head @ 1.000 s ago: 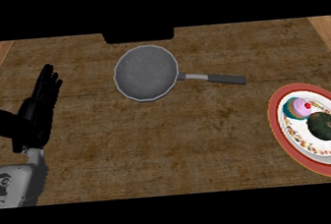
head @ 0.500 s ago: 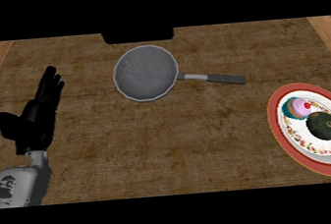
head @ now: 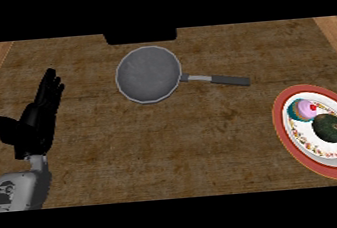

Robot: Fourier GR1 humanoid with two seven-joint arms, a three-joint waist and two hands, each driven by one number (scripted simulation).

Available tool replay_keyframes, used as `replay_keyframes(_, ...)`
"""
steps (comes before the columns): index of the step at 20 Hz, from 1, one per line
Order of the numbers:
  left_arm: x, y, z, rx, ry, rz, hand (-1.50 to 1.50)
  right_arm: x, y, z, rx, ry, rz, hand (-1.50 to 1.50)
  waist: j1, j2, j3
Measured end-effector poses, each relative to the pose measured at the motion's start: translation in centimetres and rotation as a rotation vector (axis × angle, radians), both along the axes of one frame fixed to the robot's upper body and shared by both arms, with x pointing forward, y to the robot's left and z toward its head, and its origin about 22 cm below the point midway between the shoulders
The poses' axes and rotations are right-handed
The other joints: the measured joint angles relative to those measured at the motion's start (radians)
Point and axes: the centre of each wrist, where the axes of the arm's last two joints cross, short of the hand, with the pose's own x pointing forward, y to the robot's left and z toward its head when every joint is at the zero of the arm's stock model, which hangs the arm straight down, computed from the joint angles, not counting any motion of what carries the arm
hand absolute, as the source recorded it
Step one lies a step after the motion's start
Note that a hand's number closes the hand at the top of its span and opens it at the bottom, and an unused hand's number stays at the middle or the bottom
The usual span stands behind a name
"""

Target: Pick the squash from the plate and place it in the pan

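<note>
the squash (head: 329, 126), dark green and round, lies on the plate (head: 284, 108) at the worktop's right edge, toward the near side. the plate is white with a red rim and a patterned band inside it. just beside the squash, on the plate's far part, sits a small pink cupcake (head: 304, 109) with a red dot on top; the two look to be touching or nearly so.

the pan (head: 148, 74) rests near the middle of the worktop's far side, grey and round, with nothing in it. its dark handle (head: 222, 79) points toward the right edge, angled slightly to the near side. pan and plate are well apart, with bare wooden worktop (head: 173, 140) between them.

the left hand (head: 33, 121) shows near the worktop's left edge, resting with its fingers straight and together, pointing toward the far side, and the thumb spread out to the left. it holds nothing and is well apart from the pan. its grey forearm comes in from the near left corner.

the right hand does not show in the head view.

a dark block (head: 140, 36) sits at the middle of the far edge, just behind the pan.
</note>
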Motion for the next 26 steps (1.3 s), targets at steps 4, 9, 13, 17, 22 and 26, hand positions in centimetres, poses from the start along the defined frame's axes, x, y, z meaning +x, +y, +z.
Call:
replay_keyframes(4,-0.2,0.2,-0.3,-0.004,-0.001,-0.001,0.0,0.7,-0.2,-1.0,-0.03,0.035,-0.03,-1.5,0.003,0.001,0.0)
replay_keyframes(9,0.1,0.3,-0.4,-0.009,-0.005,-0.005,0.0,1.6,0.1,-2.4,-0.033,0.091,-0.01,-1.5,0.003,0.001,0.0)
replay_keyframes(13,0.3,0.3,-0.1,-0.004,-0.007,-0.002,0.0,2.3,0.0,-3.3,-0.049,0.132,0.022,-1.5,0.004,0.001,0.0)
replay_keyframes(17,0.6,0.5,0.1,-0.003,-0.003,-0.003,0.0,3.0,0.0,-4.3,-0.078,0.153,0.04,-1.5,0.004,0.001,0.001)
replay_keyframes(22,0.4,0.2,-0.4,-0.005,-0.001,-0.006,0.0,3.2,1.6,-5.1,-0.125,0.181,0.054,-1.5,0.002,0.0,0.0)
replay_keyframes(26,0.8,0.4,-0.2,-0.003,-0.001,-0.004,0.0,3.9,1.9,-5.8,-0.223,0.212,0.036,-1.5,0.004,0.001,0.0)
